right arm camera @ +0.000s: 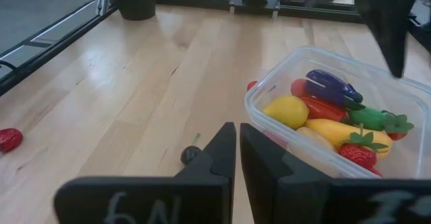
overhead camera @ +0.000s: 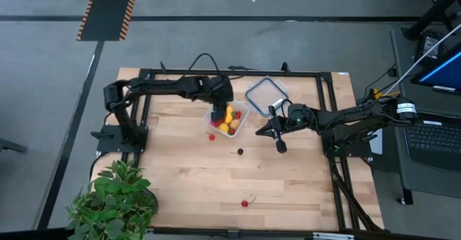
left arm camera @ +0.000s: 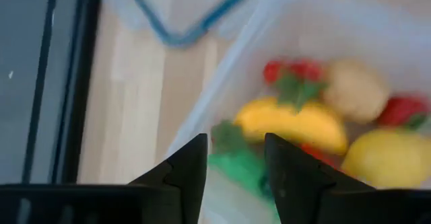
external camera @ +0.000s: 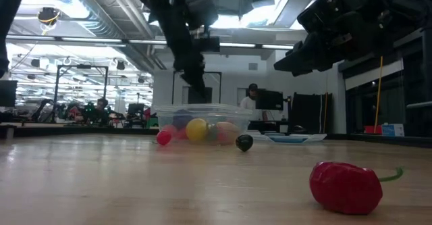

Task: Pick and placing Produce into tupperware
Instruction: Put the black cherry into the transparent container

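Note:
The clear tupperware stands mid-table, holding several toy produce pieces: yellow, red, green, tan and a purple one. My left gripper hovers open just above the tub's far-left part, with nothing between its fingers. Outside the tub, a small red piece lies against its near side, a dark piece sits farther toward the near edge, and a red cherry lies close to the near edge. My right gripper waits shut to the tub's right, above the table, touching nothing.
The flat clear lid with a blue-grey rim lies beyond the tub toward the far right. A leafy potted plant fills the near left corner. A black frame rail runs along the far edge. Bare wood spreads between the tub and the near edge.

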